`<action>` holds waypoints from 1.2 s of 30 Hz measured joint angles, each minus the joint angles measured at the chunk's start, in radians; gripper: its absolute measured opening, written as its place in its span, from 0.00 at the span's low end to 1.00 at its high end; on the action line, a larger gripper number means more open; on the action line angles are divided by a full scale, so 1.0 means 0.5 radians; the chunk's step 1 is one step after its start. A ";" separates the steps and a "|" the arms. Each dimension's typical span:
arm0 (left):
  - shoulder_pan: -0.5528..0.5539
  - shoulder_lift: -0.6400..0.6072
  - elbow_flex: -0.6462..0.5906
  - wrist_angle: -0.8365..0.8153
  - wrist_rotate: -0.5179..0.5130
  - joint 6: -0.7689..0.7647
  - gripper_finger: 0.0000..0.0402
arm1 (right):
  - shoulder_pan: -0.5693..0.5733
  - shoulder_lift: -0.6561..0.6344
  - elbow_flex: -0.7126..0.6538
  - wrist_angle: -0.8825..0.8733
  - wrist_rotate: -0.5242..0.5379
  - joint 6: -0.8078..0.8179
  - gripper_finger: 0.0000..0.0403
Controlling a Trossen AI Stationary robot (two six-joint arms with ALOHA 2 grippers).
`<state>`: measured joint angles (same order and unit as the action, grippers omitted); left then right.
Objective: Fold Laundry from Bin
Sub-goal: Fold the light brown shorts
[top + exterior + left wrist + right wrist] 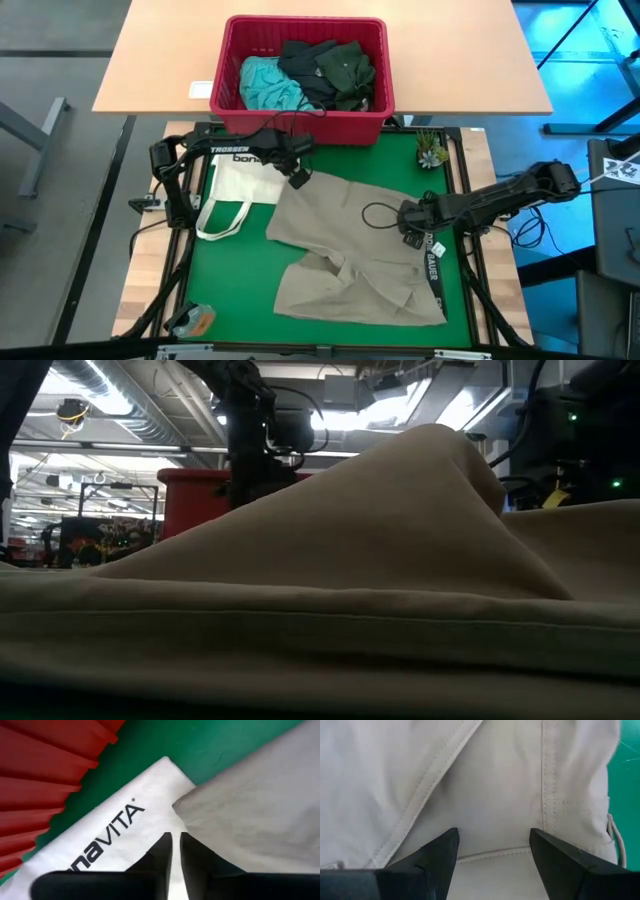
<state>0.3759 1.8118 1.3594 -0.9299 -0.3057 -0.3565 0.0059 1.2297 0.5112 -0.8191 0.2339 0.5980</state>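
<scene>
Khaki garment (350,255) spread mid-mat; red bin (300,100) at 12 o'clock holds the rest. Left gripper (297,180) at the garment's 11 o'clock corner, fingers nearly together, gripping nothing visible. Right gripper (492,852) spread wide over khaki.

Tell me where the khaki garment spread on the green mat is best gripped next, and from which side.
Probably at an outer edge rather than mid-panel. The khaki garment lies mostly flat on the green mat, so a pinch from above at the corner beside the white tote bag, where the left gripper already is, suits it. The right gripper stands open just inside the right edge, where flat cloth offers little to catch.
</scene>
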 joint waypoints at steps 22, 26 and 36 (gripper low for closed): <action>-0.554 -0.342 0.000 -0.006 0.865 -0.514 0.20 | 0.000 -0.004 0.026 -0.088 0.016 -0.026 0.62; -0.817 -0.329 0.000 -0.002 0.955 -0.756 0.20 | 0.000 -0.005 0.026 -0.089 0.016 -0.054 0.62; -1.332 -0.325 -0.073 0.125 0.745 -1.612 0.20 | 0.000 -0.005 0.029 -0.089 0.016 -0.056 0.62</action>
<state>-0.2901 1.6493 1.3229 -0.8675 0.0671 -1.1627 0.0059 1.2270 0.5255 -0.8635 0.2421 0.5701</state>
